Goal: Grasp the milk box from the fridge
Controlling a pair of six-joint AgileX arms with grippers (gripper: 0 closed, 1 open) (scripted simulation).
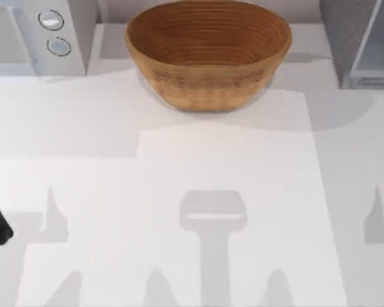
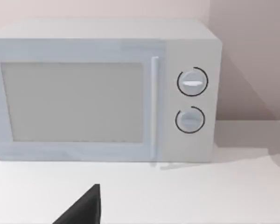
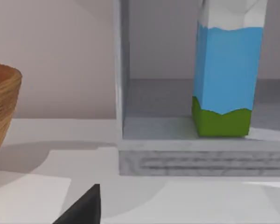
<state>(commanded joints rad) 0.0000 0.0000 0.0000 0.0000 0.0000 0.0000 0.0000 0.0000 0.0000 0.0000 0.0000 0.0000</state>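
Ahead of the right gripper point(image 3: 84, 207), whose opening I cannot tell, the milk box point(image 3: 226, 74) stands upright inside the fridge point(image 3: 177, 158)

Milk box point(image 3: 227, 70) white, blue, green (bottom band); fridge point(image 3: 205, 158) grey-speckled; basket point(image 1: 208, 54) brown.
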